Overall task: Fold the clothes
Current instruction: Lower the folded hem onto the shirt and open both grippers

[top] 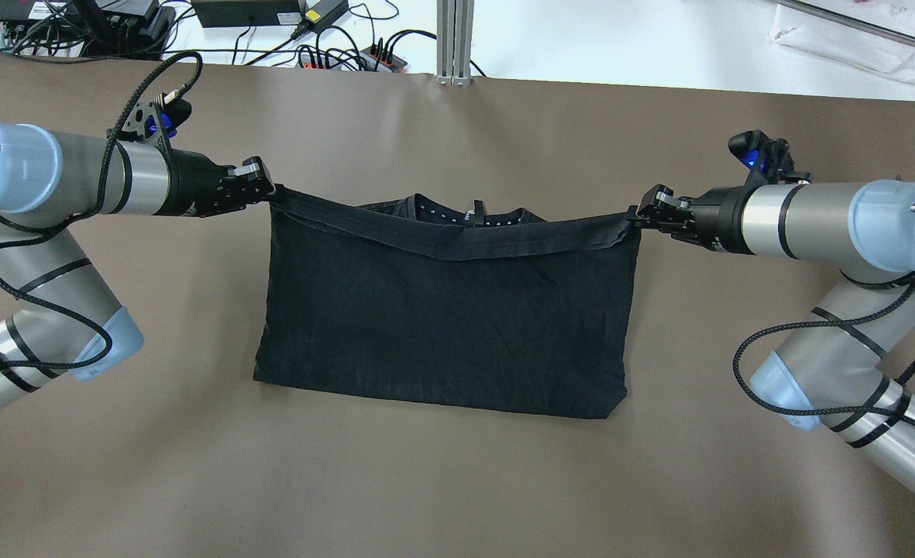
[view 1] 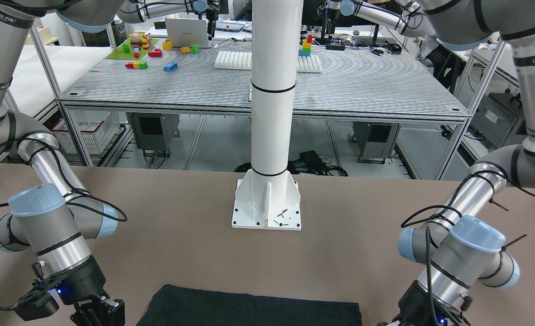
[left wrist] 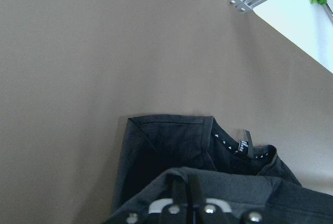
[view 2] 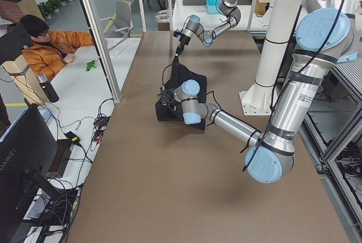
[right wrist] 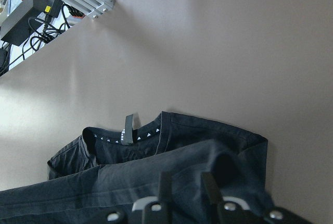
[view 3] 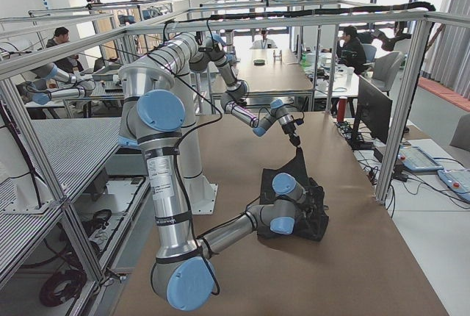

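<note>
Black shirt (top: 442, 325) mid-fold on tabletop (top: 457, 480), upper layer strung taut.
Left pincer (top: 271, 190) and right pincer (top: 634, 219) each pinch a corner of the raised edge, collar (top: 465, 215) showing behind. Risk: unequal pull drags one corner free, fold lands skewed.

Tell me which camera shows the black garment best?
Overhead exterior: the whole black garment shows, corners held by the left gripper and right gripper. Front-facing crops it; side views show it small; wrist views, mainly its collar.
</note>
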`<move>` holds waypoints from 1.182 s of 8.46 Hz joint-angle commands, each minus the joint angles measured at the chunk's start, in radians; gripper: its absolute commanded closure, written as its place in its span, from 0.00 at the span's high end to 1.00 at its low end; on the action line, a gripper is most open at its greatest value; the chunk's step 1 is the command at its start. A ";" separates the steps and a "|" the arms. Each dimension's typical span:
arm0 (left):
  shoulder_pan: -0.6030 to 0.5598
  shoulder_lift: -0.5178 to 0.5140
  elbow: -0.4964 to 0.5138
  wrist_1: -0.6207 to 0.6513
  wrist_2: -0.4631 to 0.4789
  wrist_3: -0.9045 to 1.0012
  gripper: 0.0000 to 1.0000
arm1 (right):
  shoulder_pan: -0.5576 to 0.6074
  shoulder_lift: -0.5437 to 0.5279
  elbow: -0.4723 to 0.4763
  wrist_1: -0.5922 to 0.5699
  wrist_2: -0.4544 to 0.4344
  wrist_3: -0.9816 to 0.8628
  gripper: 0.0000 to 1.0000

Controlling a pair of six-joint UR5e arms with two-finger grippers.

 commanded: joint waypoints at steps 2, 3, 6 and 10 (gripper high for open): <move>0.004 0.011 -0.009 -0.003 0.015 0.005 0.94 | 0.003 -0.006 -0.011 -0.012 -0.002 -0.017 0.94; 0.004 0.011 -0.006 -0.003 0.015 0.013 0.94 | 0.003 -0.004 -0.010 -0.016 0.001 -0.017 0.94; 0.004 -0.003 -0.007 -0.002 0.016 0.010 0.94 | -0.078 -0.030 0.018 -0.106 0.076 0.003 0.94; 0.001 -0.001 -0.010 -0.002 0.019 0.010 0.94 | -0.198 -0.110 0.018 -0.131 0.075 0.023 0.94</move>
